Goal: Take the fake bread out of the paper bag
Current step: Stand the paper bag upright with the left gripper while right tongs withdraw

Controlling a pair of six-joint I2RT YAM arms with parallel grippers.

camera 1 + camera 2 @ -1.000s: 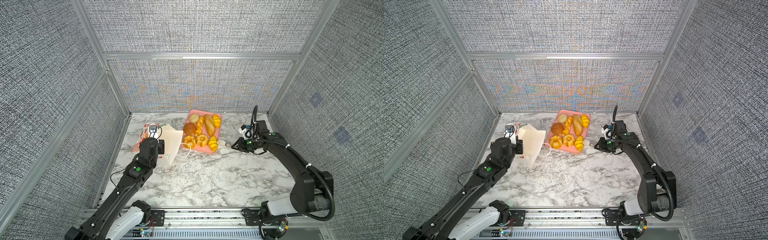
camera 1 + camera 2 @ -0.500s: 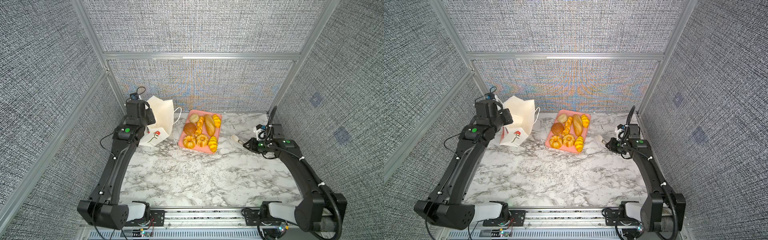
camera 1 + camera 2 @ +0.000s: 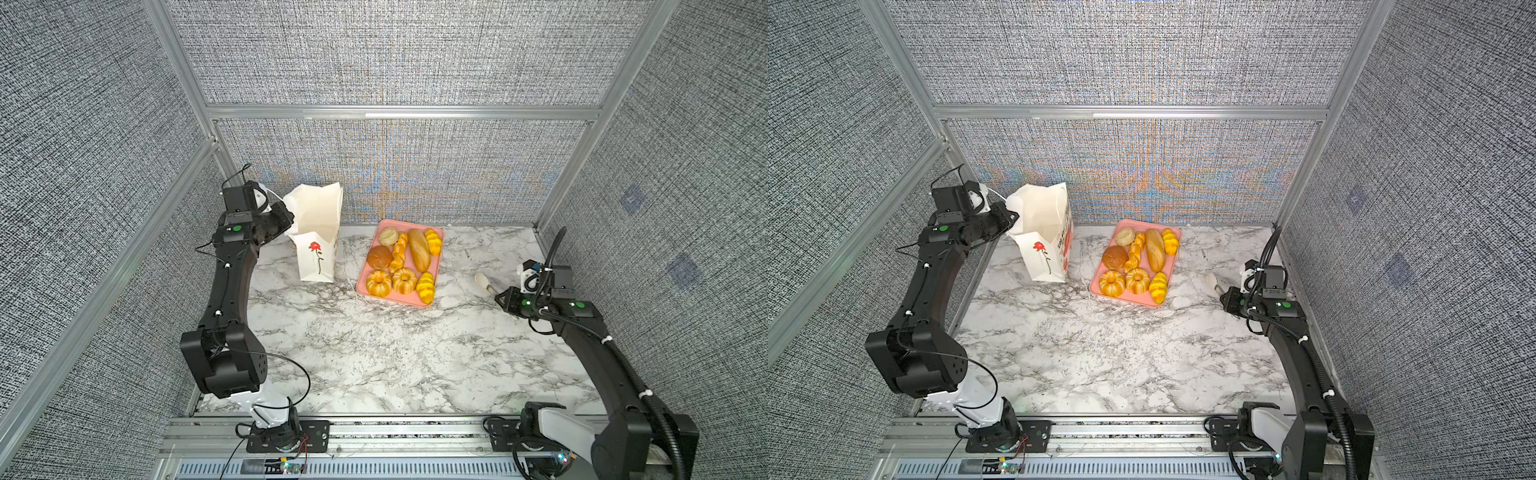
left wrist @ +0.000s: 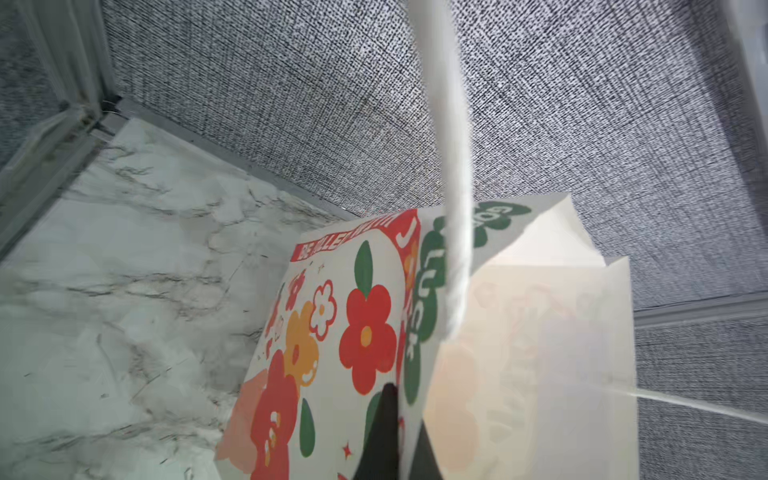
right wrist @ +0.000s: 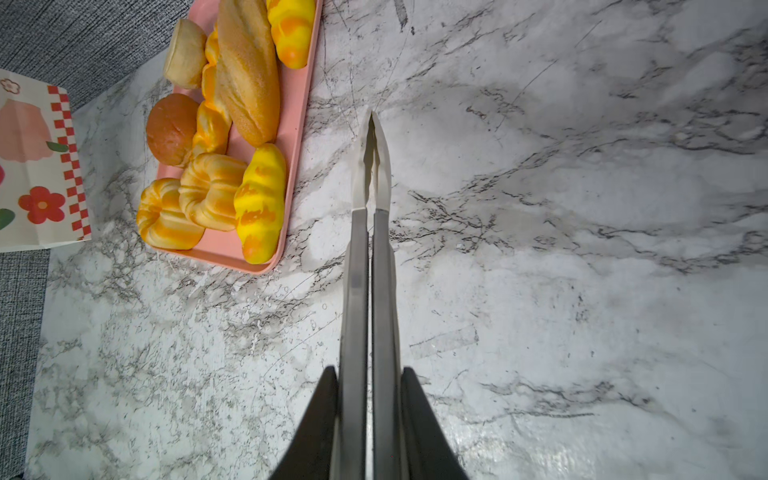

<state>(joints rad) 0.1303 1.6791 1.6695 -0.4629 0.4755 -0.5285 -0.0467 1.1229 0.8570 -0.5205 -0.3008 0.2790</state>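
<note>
The white paper bag (image 3: 318,243) (image 3: 1044,247) with its flower prints (image 4: 365,332) is upright at the back left, its mouth open and nothing showing inside. My left gripper (image 3: 286,220) (image 3: 1012,218) (image 4: 401,440) is shut on the bag's top edge, one finger on each side of the wall. I cannot tell whether the bag's bottom touches the table. Several pieces of fake bread (image 3: 405,259) (image 3: 1140,259) (image 5: 232,124) lie on a pink tray (image 3: 399,300) (image 5: 291,124). My right gripper (image 3: 505,299) (image 3: 1227,297) (image 5: 370,415) is shut on metal tongs (image 5: 370,249), closed, right of the tray.
One white cord handle (image 4: 453,208) runs up past the left wrist camera. The back wall and left corner post stand close behind the bag. The tongs' tip (image 3: 482,281) points toward the tray.
The left arm has raised the bag from lying flat near the tray to upright at the back left. The right arm has drawn back to the right with the tongs.
</note>
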